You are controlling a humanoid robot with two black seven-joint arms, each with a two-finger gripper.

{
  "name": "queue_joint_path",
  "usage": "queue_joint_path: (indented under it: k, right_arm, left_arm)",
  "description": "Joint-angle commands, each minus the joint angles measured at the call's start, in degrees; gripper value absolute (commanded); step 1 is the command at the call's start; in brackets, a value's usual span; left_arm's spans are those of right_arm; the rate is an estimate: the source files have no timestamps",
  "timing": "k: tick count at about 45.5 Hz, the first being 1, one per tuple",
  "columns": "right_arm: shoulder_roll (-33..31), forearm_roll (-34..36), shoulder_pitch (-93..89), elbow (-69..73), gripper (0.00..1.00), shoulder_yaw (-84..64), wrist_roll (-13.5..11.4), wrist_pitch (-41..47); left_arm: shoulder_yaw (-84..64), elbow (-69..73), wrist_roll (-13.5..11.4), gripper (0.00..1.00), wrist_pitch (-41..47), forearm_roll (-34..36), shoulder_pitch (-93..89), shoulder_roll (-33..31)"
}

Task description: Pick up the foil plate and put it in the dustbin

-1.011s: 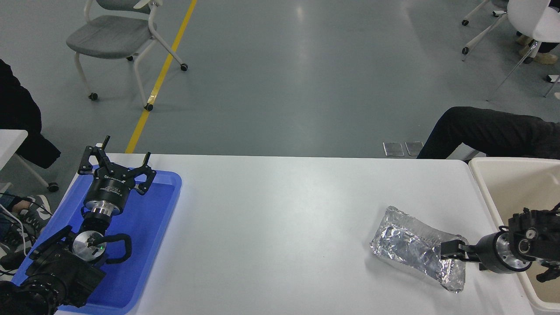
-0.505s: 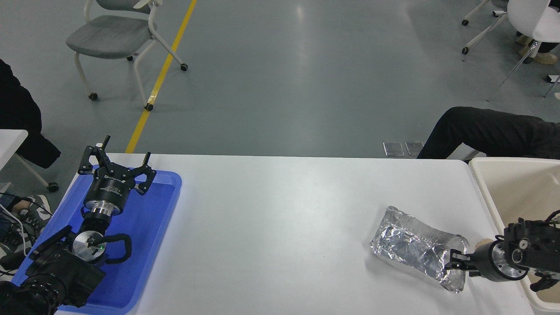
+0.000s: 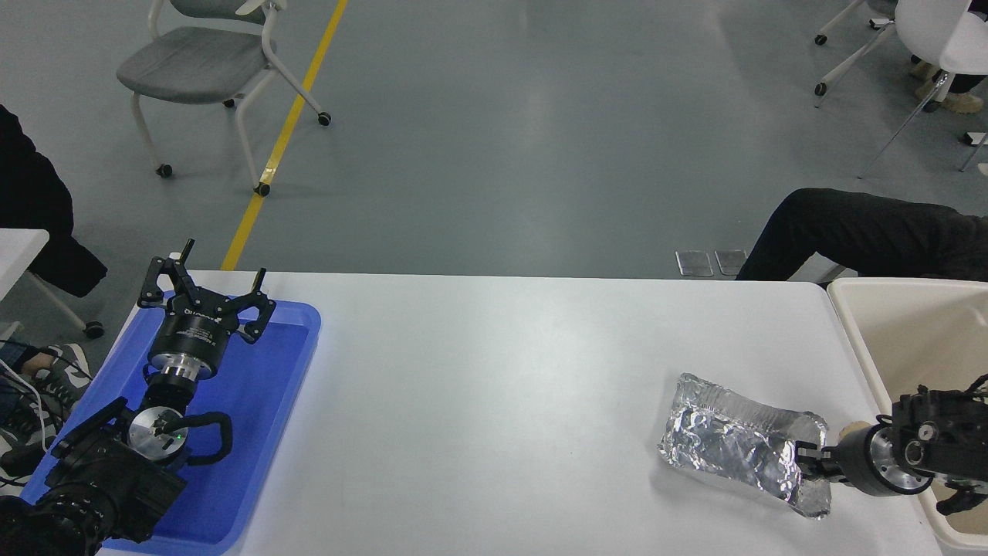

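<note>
**Gripping the foil plate at the worktop's right end**

Lying crumpled on the white worktop [image 3: 502,371], the foil plate [image 3: 733,444] has its right end pinched by the right end effector [image 3: 806,457], whose fingers are closed on the rim. The cream dustbin [image 3: 857,324] stands just beyond, at the right edge. Far to the left, the left end effector [image 3: 204,297] hangs with fingers spread over a blue tray [image 3: 262,417]

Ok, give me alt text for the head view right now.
The right gripper grips the near end of the foil plate on the white table, beside the dustbin. The left gripper is parked open over a blue tray.
</note>
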Motion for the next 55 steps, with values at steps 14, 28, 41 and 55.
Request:
queue_joint_path:
  k: [14, 28, 41, 55]
  right_arm:
    - [-10.79, 0.8, 45.57, 19.77, 0.0, -33.63, -0.35, 7.88]
    - [-3.23, 4.49, 72.94, 27.25, 0.0, -49.49, -0.18, 15.61]
    - [0.73, 6.43, 82.98, 27.52, 0.0, -50.55, -0.26, 23.88]
    - [0.2, 6.96, 82.1, 26.9, 0.0, -55.2, -0.26, 22.39]
  left_arm:
    - [-0.01, -0.01, 0.0, 1.0, 0.0, 0.05, -0.05, 0.0]
    - [-0.01, -0.01, 0.0, 1.0, 0.0, -0.03, -0.05, 0.0]
    - [-0.01, -0.01, 0.0, 1.0, 0.0, 0.05, -0.05, 0.0]
    - [-0.01, -0.01, 0.0, 1.0, 0.0, 0.05, -0.05, 0.0]
